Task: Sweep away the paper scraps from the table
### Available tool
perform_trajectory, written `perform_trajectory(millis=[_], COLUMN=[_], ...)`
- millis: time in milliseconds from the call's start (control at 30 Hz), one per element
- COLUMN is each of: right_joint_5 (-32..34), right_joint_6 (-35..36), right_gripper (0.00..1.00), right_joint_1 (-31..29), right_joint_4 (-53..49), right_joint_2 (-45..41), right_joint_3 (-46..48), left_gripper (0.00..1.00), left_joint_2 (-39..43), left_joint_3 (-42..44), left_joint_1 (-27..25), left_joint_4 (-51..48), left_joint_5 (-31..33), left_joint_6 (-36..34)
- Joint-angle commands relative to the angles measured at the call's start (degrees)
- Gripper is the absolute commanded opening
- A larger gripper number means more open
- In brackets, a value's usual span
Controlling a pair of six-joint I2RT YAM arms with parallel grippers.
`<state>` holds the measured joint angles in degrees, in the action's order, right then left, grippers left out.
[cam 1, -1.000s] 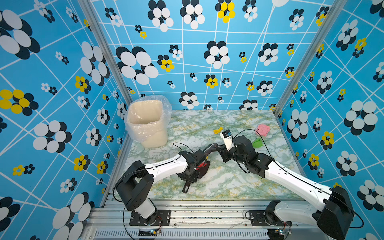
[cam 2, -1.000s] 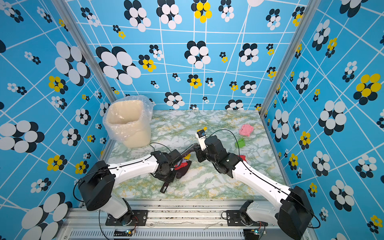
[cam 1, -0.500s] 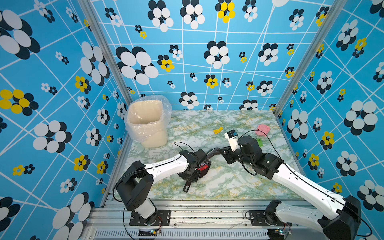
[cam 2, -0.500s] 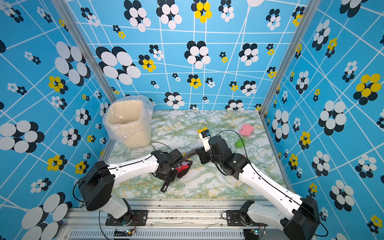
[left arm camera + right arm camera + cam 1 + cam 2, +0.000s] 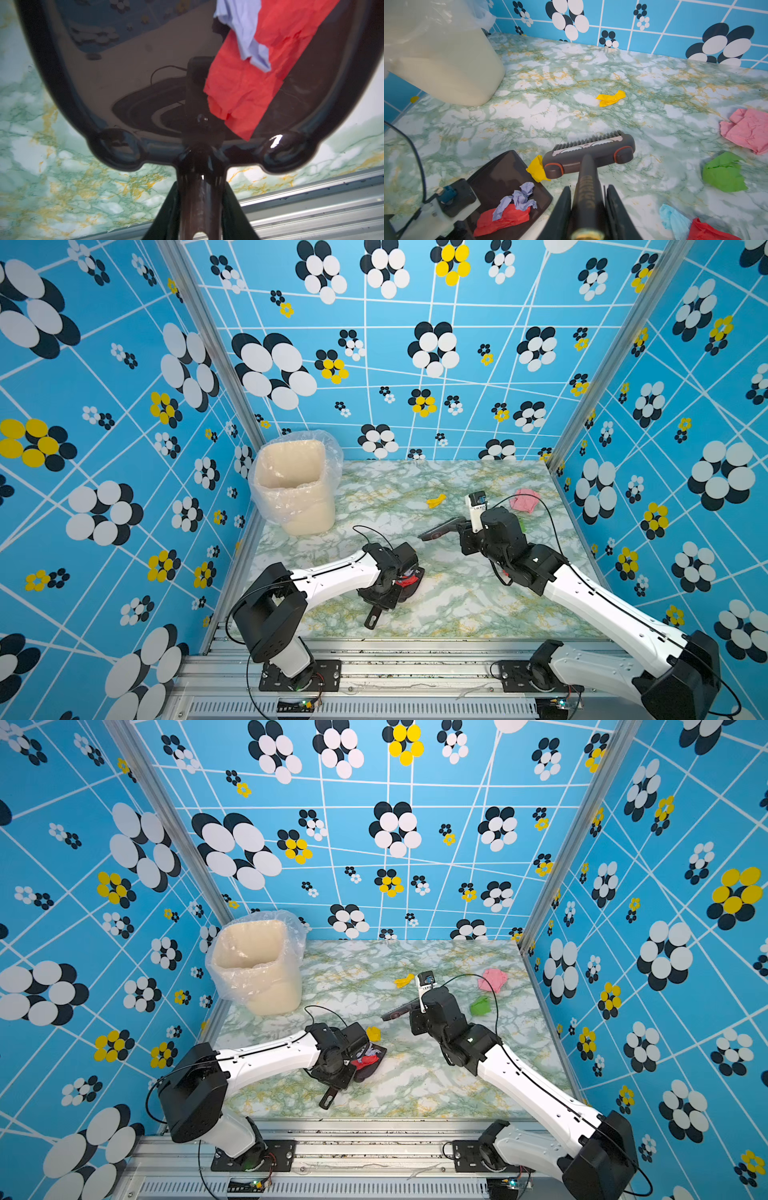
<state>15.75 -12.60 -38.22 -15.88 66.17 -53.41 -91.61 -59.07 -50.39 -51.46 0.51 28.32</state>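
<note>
Two paper scraps (image 5: pixel 508 216) in the dark dustpan (image 5: pixel 500 172): red scrap (image 5: pixel 249 83) underneath, purple scrap (image 5: pixel 247 31) crumpled on top. Reading the table (image 5: pixel 457 605) in both top views as a clock face, twelve at the back wall (image 5: pixel 415 364): dustpan near six o'clock, flat on the marble. Clamped on the dustpan handle, left gripper (image 5: pixel 200 212), jaws pressed tight against its sides. Squeezed likewise round the handle of the brush (image 5: pixel 589 153), right gripper (image 5: pixel 588 199), just off centre toward two o'clock. Cannot tell whether the bristles touch the surface. Right at the pan's lip, yellow scrap (image 5: pixel 373 1033). Farther out at twelve o'clock, second yellow scrap (image 5: pixel 435 501), well apart from everything else. At two o'clock, pink scrap (image 5: pixel 525 499), with green scrap (image 5: pixel 480 1006) near it toward three. Around four o'clock, mostly hidden in the top views, light blue scrap (image 5: pixel 672 218) touching second red scrap (image 5: pixel 708 230). At ten o'clock, in the corner, cream bin (image 5: pixel 299 485) wrapped in a clear liner (image 5: pixel 332 448).
</note>
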Motion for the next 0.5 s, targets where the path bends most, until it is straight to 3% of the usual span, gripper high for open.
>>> perform_trajectory(millis=[0, 467], right_joint_5=[0.2, -6.6], right_joint_6=[0.9, -1.8], right_gripper=[0.00, 0.00], right_joint_1=[0.1, -0.6], right_joint_4=[3.4, 4.6], right_joint_2=[1.7, 2.7], right_joint_3=[0.9, 4.1], left_gripper=[0.00, 0.00], left_joint_2=[0.0, -0.7], left_joint_3=[-0.6, -1.0], left_joint_1=[-0.3, -0.4], left_joint_4=[-1.6, -1.1], left_joint_5=[0.9, 1.9], left_joint_6=[-0.5, -0.7])
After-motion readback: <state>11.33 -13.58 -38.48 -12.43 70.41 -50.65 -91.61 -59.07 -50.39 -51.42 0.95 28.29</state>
